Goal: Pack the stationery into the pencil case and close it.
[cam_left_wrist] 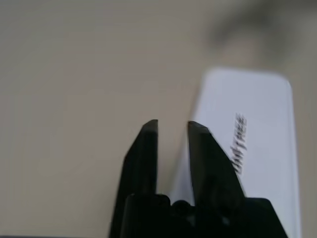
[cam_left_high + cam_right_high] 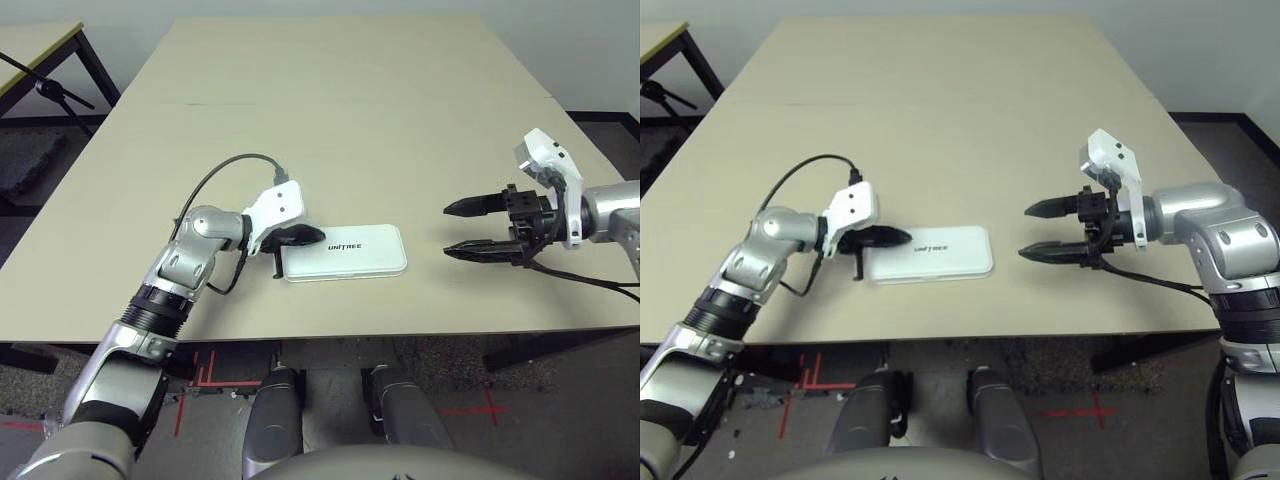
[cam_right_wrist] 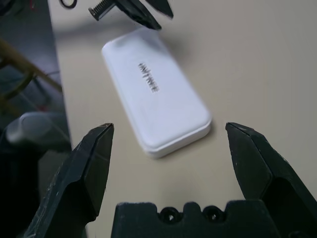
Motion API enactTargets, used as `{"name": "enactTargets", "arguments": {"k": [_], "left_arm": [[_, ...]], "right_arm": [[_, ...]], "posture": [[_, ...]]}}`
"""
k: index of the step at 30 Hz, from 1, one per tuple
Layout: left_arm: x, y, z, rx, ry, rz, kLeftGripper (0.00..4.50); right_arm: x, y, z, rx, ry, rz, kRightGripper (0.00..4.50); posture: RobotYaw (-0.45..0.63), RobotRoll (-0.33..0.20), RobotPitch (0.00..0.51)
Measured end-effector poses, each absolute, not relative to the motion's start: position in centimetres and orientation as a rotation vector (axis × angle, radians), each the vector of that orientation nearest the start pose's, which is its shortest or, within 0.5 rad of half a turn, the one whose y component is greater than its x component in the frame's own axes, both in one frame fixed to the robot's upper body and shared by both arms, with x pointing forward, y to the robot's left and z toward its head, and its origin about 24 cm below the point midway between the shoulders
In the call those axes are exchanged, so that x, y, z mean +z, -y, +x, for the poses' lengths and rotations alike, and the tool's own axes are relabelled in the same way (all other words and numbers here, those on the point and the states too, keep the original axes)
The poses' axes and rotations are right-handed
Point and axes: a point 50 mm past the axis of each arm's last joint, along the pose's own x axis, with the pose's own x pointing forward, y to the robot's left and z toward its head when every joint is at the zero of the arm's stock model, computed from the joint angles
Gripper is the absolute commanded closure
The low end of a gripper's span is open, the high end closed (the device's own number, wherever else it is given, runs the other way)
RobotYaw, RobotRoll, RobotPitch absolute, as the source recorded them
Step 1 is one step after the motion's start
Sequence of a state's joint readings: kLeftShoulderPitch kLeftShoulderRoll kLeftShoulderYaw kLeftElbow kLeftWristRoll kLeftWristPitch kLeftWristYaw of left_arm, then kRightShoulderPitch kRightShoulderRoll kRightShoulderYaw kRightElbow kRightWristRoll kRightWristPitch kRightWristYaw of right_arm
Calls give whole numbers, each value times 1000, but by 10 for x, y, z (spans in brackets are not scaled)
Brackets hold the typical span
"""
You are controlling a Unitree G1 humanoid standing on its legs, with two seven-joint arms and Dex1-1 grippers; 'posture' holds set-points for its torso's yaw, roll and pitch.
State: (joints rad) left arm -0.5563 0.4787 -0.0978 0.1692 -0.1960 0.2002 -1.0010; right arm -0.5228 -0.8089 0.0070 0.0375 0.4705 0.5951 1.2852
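The pencil case (image 2: pixel 345 251) lies flat and closed on the table, its "UNITREE" lettering facing up. At the case's left end is my left gripper (image 2: pixel 312 238), one finger (image 1: pixel 208 158) over the case's edge. Its two fingers stand a narrow gap apart with nothing between them. My right gripper (image 2: pixel 448 230) hovers to the right of the case, a short way off, fingers wide open and empty, pointing at the case (image 3: pixel 158 99). The stationery is out of view.
The beige table (image 2: pixel 350 120) stretches far behind the case. Its front edge runs just below the case. A second table (image 2: pixel 30 45) and a black stand (image 2: pixel 50 92) are at the far left. A black cable (image 2: pixel 225 170) loops over my left wrist.
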Motion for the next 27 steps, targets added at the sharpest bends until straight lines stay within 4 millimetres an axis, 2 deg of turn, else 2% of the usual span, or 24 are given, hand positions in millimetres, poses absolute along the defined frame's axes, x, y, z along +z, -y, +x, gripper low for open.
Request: {"name": "enactTargets", "arguments": {"k": [4, 6, 9, 12, 16, 21, 27], "left_arm": [[169, -178, 328, -901, 110, 225, 836], [178, -194, 332, -785, 165, 168, 53], [181, -228, 338, -568, 196, 103, 17], [175, -260, 340, -373, 202, 60, 17], [171, -280, 343, -203, 225, 14, 17], [162, -304, 343, -13, 242, -19, 17], [153, -316, 341, 113, 246, -11, 17]], "right_arm": [[186, 219, 306, 1095, -136, -176, 0], [190, 220, 321, 976, -40, -163, 0], [192, 231, 342, 736, 55, -139, 0], [190, 248, 356, 491, 105, -127, 0], [183, 261, 368, 244, 138, -110, 0], [165, 292, 370, -86, 138, -72, 0], [146, 307, 366, -249, 117, -59, 0]], "posture": [[-28, 0, 112], [-26, 0, 112], [-21, 0, 114], [-20, 0, 114], [-14, 0, 116], [-12, 0, 117], [-16, 0, 123]]}}
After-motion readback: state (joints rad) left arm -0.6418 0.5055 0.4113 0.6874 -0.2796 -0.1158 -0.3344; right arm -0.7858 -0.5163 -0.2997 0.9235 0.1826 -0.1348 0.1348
